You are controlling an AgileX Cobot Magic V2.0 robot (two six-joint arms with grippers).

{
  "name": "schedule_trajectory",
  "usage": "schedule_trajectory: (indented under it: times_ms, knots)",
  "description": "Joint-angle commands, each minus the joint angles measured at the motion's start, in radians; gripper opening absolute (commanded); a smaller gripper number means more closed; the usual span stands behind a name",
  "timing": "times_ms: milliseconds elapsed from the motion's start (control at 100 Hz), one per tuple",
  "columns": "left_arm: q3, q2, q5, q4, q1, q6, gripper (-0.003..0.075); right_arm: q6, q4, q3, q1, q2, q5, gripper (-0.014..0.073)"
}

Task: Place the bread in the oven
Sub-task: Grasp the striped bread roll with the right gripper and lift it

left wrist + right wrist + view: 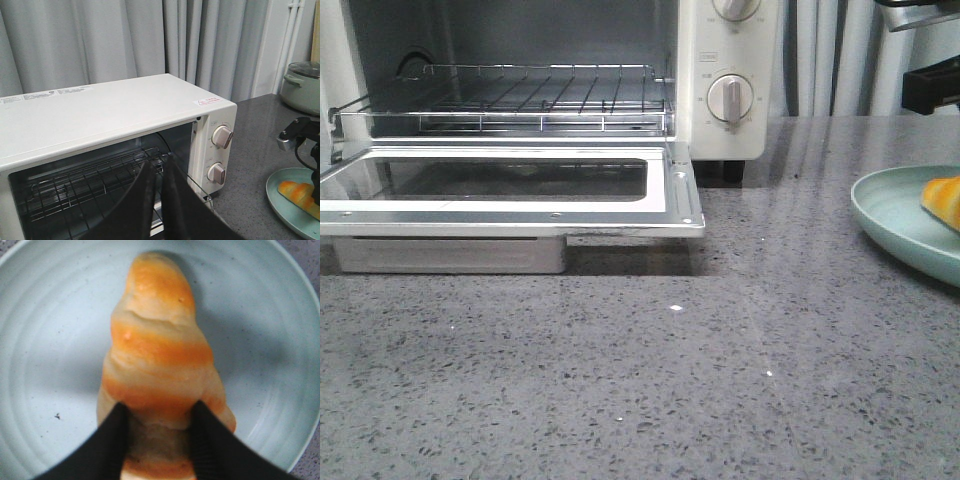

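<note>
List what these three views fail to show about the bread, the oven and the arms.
- Bread: front view's right edge cuts it; in the right wrist view the right pincer fingers hide its near end.
- Oven: top dial cropped by the front view's upper edge.
- Left pincer: absent from the front view.
- Plate: rim partly out of frame.

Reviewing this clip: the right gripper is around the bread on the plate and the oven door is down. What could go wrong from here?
1. The right gripper straddles only one end of the bread, so the long free end could sag or twist out when lifted.
2. The plate might drag along if the glossy roll sticks.
3. The oven's lowered door juts out in front of the wire rack; a low approach could clip it.
</note>
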Motion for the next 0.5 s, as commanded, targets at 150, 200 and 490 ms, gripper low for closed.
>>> schedule_trajectory:
  times_ms: [150, 200, 490]
  knots:
    - [-0.035, 0.002, -0.074, -0.008, 0.006, -0.001, -0.002, -0.009, -0.024, -0.018, -0.008, -0.029, 0.074, -0.0073]
    - [-0.035, 0.002, -0.074, -0.008, 0.006, -0.001, -0.002, -0.009, -0.024, -0.018, -0.008, -0.032, 0.074, -0.0073]
    - [-0.035, 0.002, -0.062, -0.008, 0.006, -0.001, -0.002, -0.032, -0.024, -0.025, -0.006, -0.159, 0.074, -0.0072]
